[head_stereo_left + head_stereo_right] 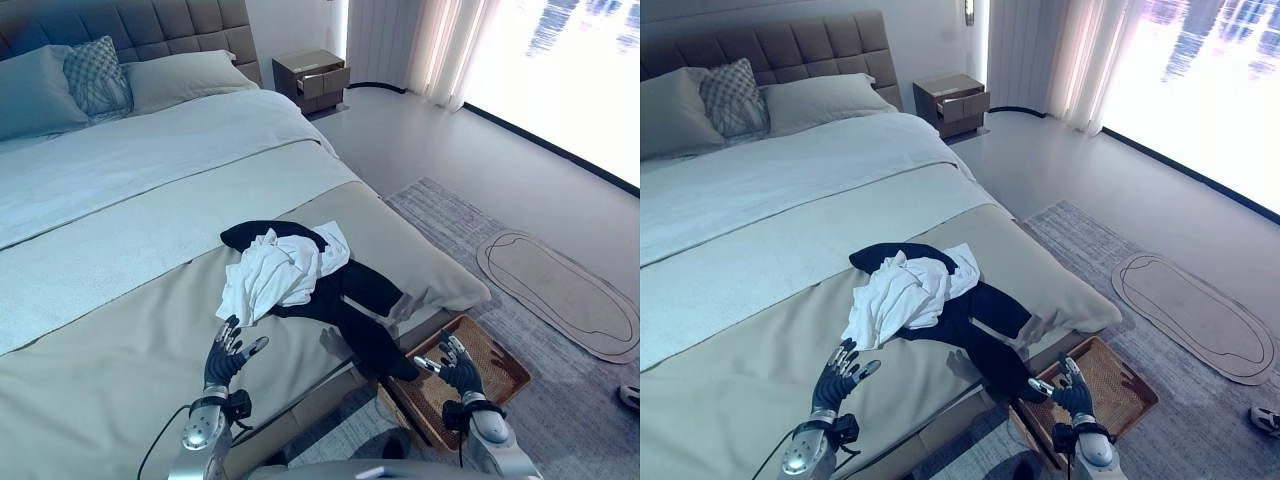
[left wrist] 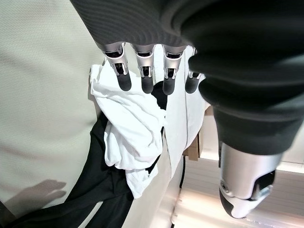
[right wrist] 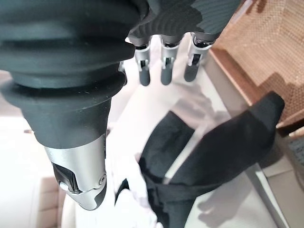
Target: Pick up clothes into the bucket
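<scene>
**Clothes on the bed edge, both hands open and empty**

Left eye view: A white shirt [image 1: 272, 274] lies crumpled on top of black trousers [image 1: 355, 310] near the foot-side edge of the bed [image 1: 110, 330]. One trouser leg hangs over the edge toward a brown woven basket [image 1: 505, 372] that sits on the grey rug [image 1: 455, 225] beside the bed. The left hand [image 1: 227, 353] hovers over the bedcover just short of the shirt, fingers spread wide, holding nothing. The right hand [image 1: 458, 367] is above the basket, just beside the hanging trouser end, fingers also spread and empty. Pillows [image 1: 95, 75] lie at the headboard, a nightstand [image 1: 312, 78] stands beyond, and an oval mat [image 1: 560, 292] lies on the floor further out.

Right eye view: The same layout shows: shirt on trousers, basket on the rug below the bed edge, both hands apart from the clothes.

Left wrist view: The fingers [image 2: 147, 80] point straight toward the shirt without touching it; the thumb stands apart. The trousers show under and beside the shirt.

Right wrist view: The fingers [image 3: 166, 71] are extended and relaxed over the bed edge. The trouser leg lies past them, its end close to the basket's woven wall.
</scene>
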Controlling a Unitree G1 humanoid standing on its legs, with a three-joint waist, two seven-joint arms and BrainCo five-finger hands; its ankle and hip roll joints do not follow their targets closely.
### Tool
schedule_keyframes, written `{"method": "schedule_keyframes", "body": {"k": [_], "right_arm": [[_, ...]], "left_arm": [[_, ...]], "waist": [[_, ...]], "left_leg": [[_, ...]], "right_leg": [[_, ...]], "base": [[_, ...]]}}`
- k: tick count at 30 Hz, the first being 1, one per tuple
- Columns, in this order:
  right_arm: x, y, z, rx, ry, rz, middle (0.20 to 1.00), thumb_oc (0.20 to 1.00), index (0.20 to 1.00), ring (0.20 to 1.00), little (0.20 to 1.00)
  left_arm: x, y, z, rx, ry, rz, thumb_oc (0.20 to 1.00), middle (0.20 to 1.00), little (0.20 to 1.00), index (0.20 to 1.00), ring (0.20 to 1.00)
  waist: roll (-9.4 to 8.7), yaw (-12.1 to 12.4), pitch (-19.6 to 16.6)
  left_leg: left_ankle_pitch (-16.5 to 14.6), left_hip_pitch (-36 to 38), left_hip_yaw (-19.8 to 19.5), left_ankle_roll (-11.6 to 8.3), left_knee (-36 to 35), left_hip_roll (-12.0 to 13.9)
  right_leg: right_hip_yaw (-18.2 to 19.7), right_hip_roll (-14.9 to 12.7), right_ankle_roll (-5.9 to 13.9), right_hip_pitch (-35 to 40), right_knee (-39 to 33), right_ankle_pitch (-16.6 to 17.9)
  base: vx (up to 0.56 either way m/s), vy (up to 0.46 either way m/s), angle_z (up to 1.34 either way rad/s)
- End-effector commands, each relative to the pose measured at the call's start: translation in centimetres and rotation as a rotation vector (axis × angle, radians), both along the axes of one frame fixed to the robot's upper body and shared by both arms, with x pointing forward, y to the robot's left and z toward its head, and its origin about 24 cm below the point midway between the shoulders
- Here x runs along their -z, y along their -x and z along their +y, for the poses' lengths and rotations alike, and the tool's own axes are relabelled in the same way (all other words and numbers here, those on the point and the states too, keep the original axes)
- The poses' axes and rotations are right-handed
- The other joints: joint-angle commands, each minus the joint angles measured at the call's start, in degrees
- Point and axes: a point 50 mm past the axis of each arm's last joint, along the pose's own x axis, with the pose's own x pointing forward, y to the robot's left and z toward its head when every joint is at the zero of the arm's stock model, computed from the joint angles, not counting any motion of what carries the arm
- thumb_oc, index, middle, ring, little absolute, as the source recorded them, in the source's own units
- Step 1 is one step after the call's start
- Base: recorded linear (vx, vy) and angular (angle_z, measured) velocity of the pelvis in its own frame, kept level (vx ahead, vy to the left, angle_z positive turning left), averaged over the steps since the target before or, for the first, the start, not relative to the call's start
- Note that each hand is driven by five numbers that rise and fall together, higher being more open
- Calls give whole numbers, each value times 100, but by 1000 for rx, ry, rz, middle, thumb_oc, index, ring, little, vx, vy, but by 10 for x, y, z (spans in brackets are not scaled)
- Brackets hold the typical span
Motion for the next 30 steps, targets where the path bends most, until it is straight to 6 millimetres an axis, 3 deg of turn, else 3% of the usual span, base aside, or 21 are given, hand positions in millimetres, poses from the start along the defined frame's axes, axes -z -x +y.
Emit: {"method": "schedule_keyframes", "body": {"k": [1, 11, 19, 26, 30], "right_arm": [[-18, -22, 4, 44, -47, -145, 1000, 1000, 1000, 1000, 1000], [-20, -22, 1, 26, -30, -149, 1000, 1000, 1000, 1000, 1000], [-31, -35, 2, -62, 23, -190, 1000, 1000, 1000, 1000, 1000], [-53, -61, 8, -86, 36, -297, 1000, 1000, 1000, 1000, 1000], [-79, -86, 12, -101, 60, -414, 1000, 1000, 1000, 1000, 1000]], "left_arm": [[-23, -21, 10, 1, -43, -140, 1000, 1000, 1000, 1000, 1000], [-24, -20, 17, -3, -119, -133, 1000, 1000, 1000, 1000, 1000], [-36, -31, 21, 11, -235, -181, 1000, 1000, 1000, 1000, 1000], [-66, -62, 24, -35, -389, -315, 1000, 1000, 1000, 1000, 1000], [-111, -98, 34, -168, -536, -477, 1000, 1000, 1000, 1000, 1000]], "waist": [[-273, -86, 99], [-303, -63, 237], [-321, -31, 682], [-336, -90, 1299], [-393, -198, 1696]], "left_leg": [[184, -139, -250, -177, 25, 191], [-59, -285, -301, -95, 508, 65], [-375, -927, -347, 20, 1355, -122], [-415, -1716, -340, 38, 1851, -174], [-370, -2553, -293, 35, 2179, -153]], "right_leg": [[359, -432, 440, 74, 90, 76], [441, -585, 456, 78, 242, 27], [596, -849, 456, -320, 727, -62], [786, -1009, 442, -1168, 1163, -22], [968, -1069, 415, -2151, 1539, 21]], "base": [[0, 0, 0], [3, 2, 0], [-39, 44, 0], [-154, 65, -3], [-172, 77, -4]]}}
